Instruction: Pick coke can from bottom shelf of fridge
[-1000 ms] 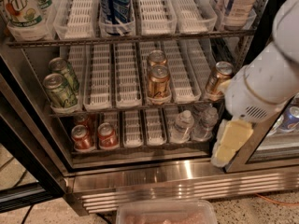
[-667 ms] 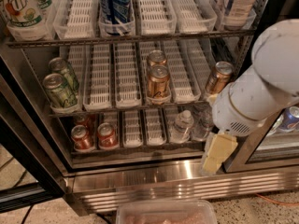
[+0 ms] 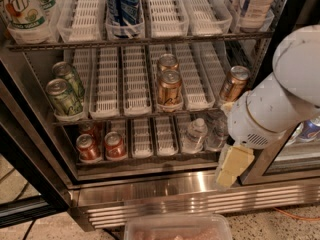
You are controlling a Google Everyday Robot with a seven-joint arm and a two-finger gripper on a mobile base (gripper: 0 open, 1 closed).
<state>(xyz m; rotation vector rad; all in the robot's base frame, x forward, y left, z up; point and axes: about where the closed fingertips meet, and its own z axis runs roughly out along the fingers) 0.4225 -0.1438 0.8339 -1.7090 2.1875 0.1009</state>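
Two red coke cans (image 3: pixel 88 148) (image 3: pixel 115 145) stand side by side at the front left of the bottom shelf (image 3: pixel 150 160) of the fridge (image 3: pixel 175 194), with a third red can (image 3: pixel 91 129) behind them. My gripper (image 3: pixel 232 166) is a cream-coloured piece hanging below the white arm (image 3: pixel 280 104). It sits at the right, in front of the shelf's right end and the steel base. It is well to the right of the coke cans and touches none of them.
Clear water bottles (image 3: pixel 194 134) stand on the bottom shelf's right side. Copper-gold cans (image 3: pixel 169 86) (image 3: pixel 233 83) and green cans (image 3: pixel 62 96) stand on the middle rack. Pepsi (image 3: pixel 122 4) and 7UP (image 3: pixel 22 9) bottles stand on top. A plastic container (image 3: pixel 177 228) lies on the floor in front.
The arm and gripper have moved left and a little down, from beside the right door frame to in front of the bottom shelf's right end. The cans have not moved.
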